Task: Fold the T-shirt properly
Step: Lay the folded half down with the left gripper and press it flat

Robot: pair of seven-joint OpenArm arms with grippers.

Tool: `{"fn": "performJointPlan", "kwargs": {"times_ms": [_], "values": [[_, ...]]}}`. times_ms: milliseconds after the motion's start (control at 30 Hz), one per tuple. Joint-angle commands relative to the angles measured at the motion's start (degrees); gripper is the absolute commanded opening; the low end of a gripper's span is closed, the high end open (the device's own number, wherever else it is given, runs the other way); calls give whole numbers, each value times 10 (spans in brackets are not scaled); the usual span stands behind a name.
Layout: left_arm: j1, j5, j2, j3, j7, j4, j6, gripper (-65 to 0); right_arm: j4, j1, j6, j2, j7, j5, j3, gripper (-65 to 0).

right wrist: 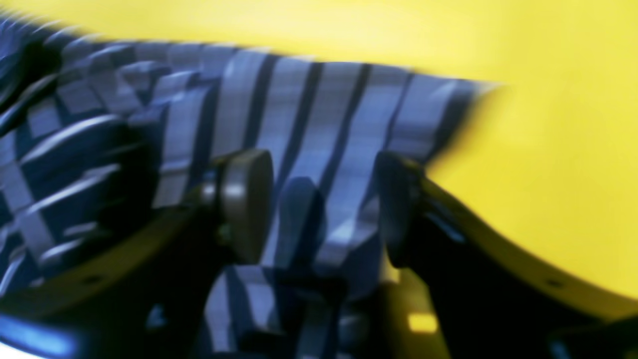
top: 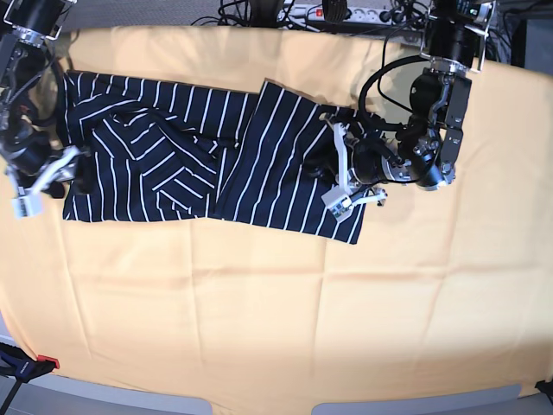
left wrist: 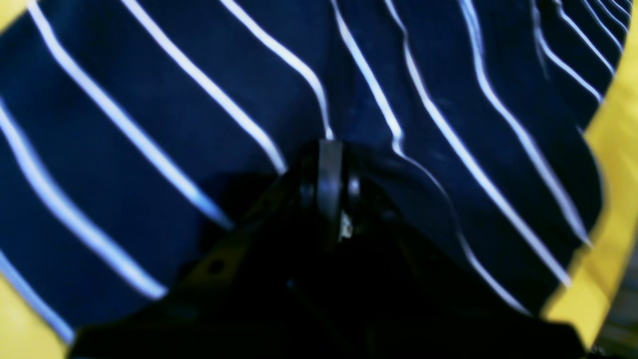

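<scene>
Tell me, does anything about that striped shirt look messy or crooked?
Yes. The T-shirt lies unevenly on the yellow cloth: its side by the right gripper is bunched with stripes crossing at angles, and the flap by the left gripper sits skewed.

I'm looking at a lab-style robot workbench: a yellow-orange cloth (top: pixel 276 303) covers the table, with a power strip (top: pixel 333 12) and tangled cables (top: pixel 246 10) behind.

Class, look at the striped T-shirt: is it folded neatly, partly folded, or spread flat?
Partly folded. The T-shirt lies on the yellow cloth with one side doubled over, stripes crossing at angles.
</scene>
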Motion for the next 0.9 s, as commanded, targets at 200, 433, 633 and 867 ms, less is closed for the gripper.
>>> {"fn": "performJointPlan", "kwargs": {"times_ms": [200, 433, 633, 867], "values": [[-10, 18, -14, -4, -7, 8, 24, -650, -44, -57, -25, 10, -30, 89, 113, -260], [-9, -4, -13, -4, -3, 8, 24, -650, -235, -59, 49, 10, -97, 282, 117, -260], [-10, -14, -12, -4, -3, 8, 23, -650, -281, -51, 72, 7, -196, 367, 85, -260], [-10, -23, -13, -4, -3, 8, 23, -650, -281, -14, 72, 7, -196, 358, 5, -260]]}}
